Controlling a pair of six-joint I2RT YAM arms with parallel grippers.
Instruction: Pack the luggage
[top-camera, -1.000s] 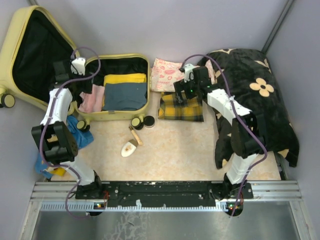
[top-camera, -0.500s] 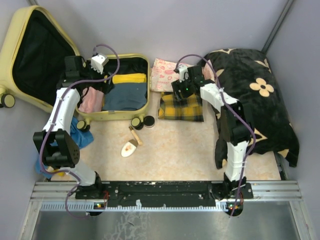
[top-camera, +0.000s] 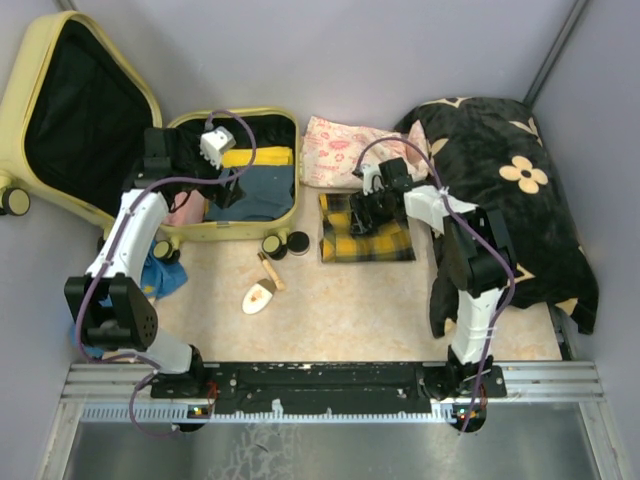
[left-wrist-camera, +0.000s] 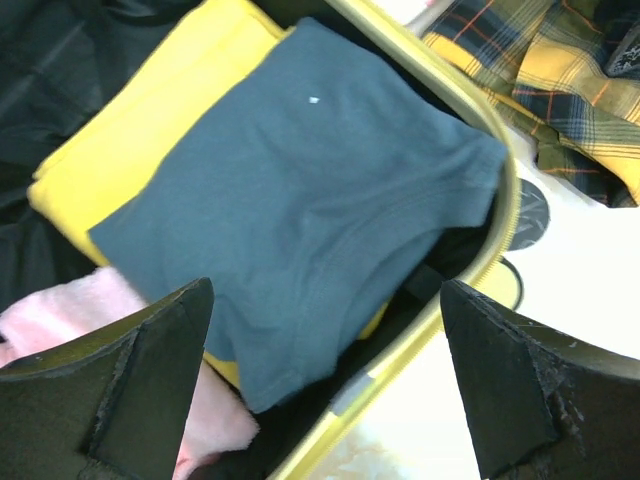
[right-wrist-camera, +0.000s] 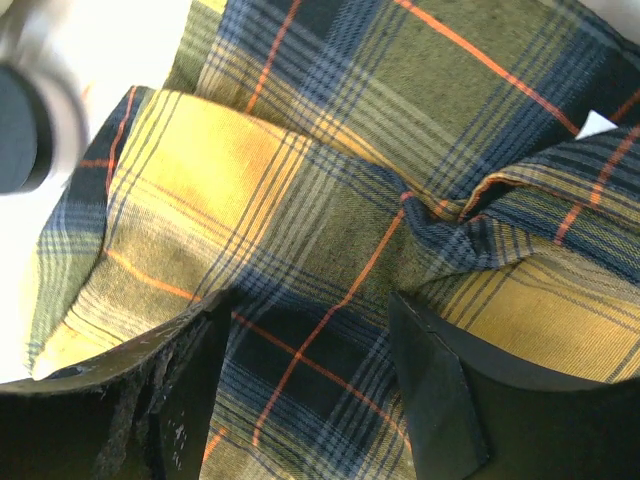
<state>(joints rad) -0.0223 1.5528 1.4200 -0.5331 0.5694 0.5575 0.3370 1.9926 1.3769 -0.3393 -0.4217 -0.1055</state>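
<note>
Top external view has the luggage (top-camera: 228, 232) open at the back left of the table (top-camera: 340, 310), lid thrown back to the left. Its base holds a dark blue shirt (left-wrist-camera: 300, 200) laid over a yellow garment (left-wrist-camera: 130, 130), with something pink and fluffy (left-wrist-camera: 60, 310) beside them. Left gripper (left-wrist-camera: 325, 290) hangs above the blue shirt, jaws spread wide and nothing between them. Right gripper (right-wrist-camera: 312, 305) rests on a plaid shirt (right-wrist-camera: 300, 150) lying just right of the luggage. Its fingers (right-wrist-camera: 190, 390) stand apart with plaid fabric between them (a fold is bunched up just beyond), and whether they have pinched it I cannot tell. Behind the plaid shirt lies a pink floral cloth (top-camera: 335, 150), and to the right a black cloth with beige flowers (top-camera: 500, 170). A wooden-handled brush (top-camera: 262, 290) lies in front of the luggage
</note>
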